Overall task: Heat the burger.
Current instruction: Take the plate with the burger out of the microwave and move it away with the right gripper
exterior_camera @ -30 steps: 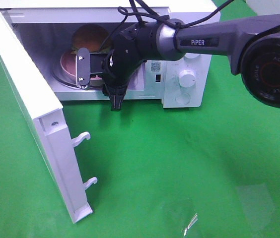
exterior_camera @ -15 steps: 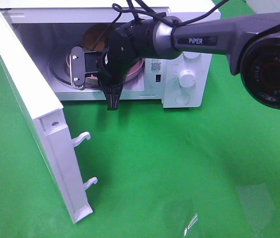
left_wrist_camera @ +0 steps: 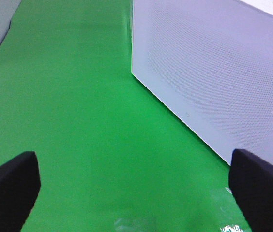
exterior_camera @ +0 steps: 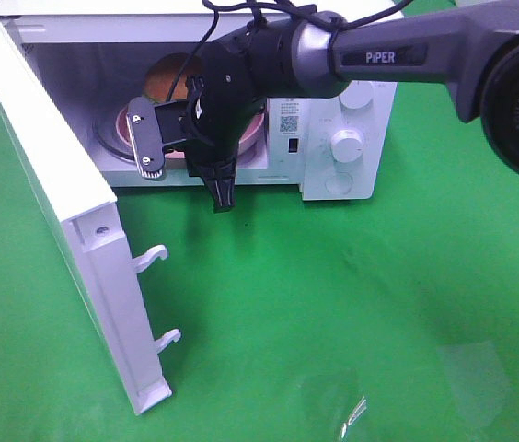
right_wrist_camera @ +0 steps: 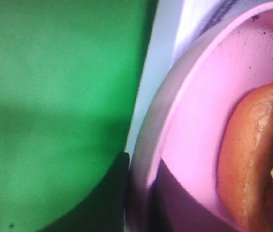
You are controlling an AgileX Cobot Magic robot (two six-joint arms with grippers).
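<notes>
Right gripper (exterior_camera: pixel 206 138) was at the mouth of the open white microwave (exterior_camera: pixel 333 175), jaws clenched on the rim of the pink plate (right_wrist_camera: pixel 199 121) w/ the burger (right_wrist_camera: pixel 252 159) sitting on it; in the exterior view the burger's bun top showed inside the cavity behind the arm, plate partly over the glass turntable (exterior_camera: pixel 112 133). Microwave door (exterior_camera: pixel 66 221) was swung wide toward the front-left over the green mat (exterior_camera: pixel 333 322). Left gripper (left_wrist_camera: pixel 136 186) was released, fingers (left_wrist_camera: pixel 10 188) spread wide, low over the mat beside the door's perforated outer face, nothing between them.
</notes>
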